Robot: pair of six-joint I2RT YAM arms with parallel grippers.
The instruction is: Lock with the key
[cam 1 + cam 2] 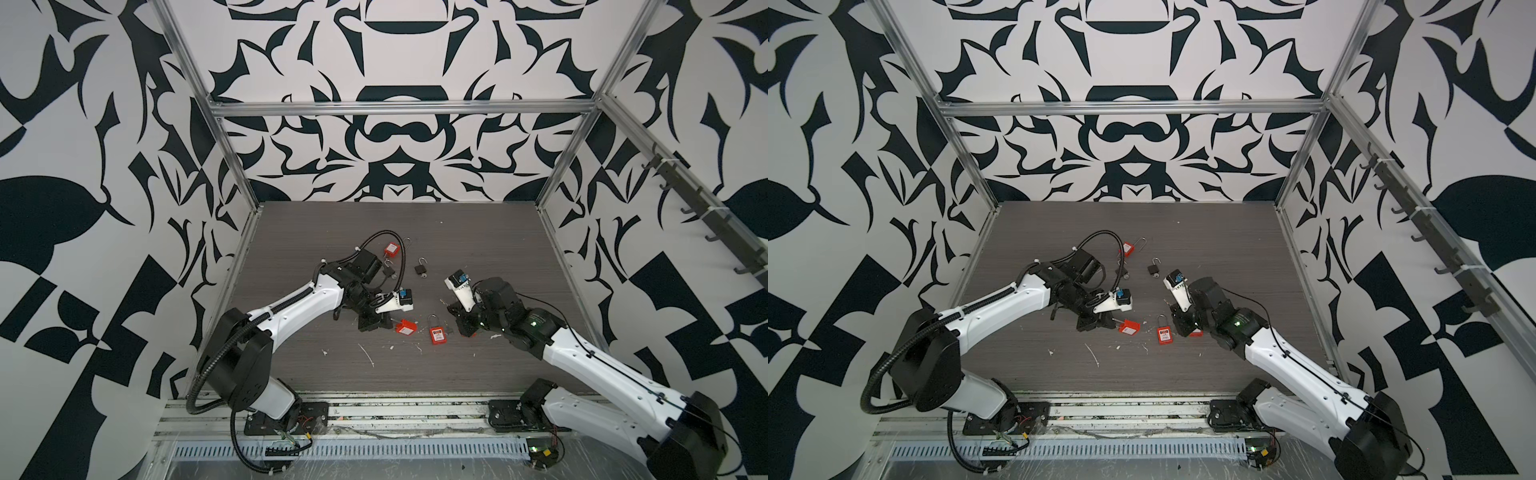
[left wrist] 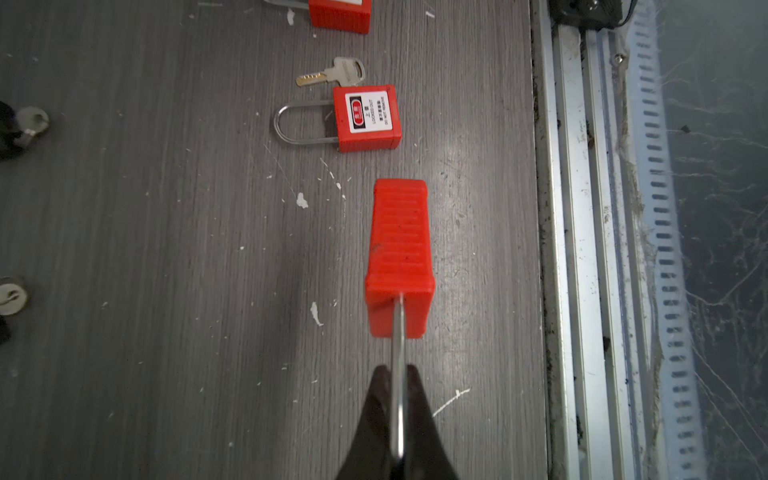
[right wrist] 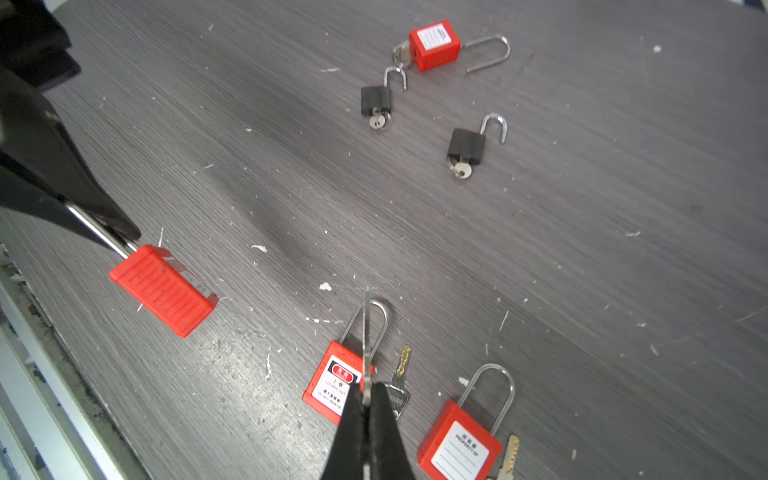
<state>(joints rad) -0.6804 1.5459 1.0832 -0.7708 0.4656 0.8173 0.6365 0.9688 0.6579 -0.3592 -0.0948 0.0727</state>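
Note:
My left gripper (image 2: 398, 368) is shut on the steel shackle of a red padlock (image 2: 399, 253), holding it just above the table with the body pointing away from the fingers. Both top views show this lock (image 1: 405, 327) (image 1: 1128, 327) near the middle of the table. My right gripper (image 3: 365, 384) is shut on a silver key (image 3: 366, 345), seen edge-on, its blade sticking out past the fingertips. The key hangs to the right of the held padlock (image 3: 162, 289), well apart from it. The padlock's keyhole is not visible.
A shut red padlock (image 3: 336, 384) and a loose key (image 3: 399, 382) lie under the right gripper. Another red padlock (image 3: 461, 444) lies beside them. Two open black padlocks (image 3: 376, 99) (image 3: 467, 145) and an open red one (image 3: 434, 43) lie farther back. The metal rail (image 2: 582, 249) borders the table's front edge.

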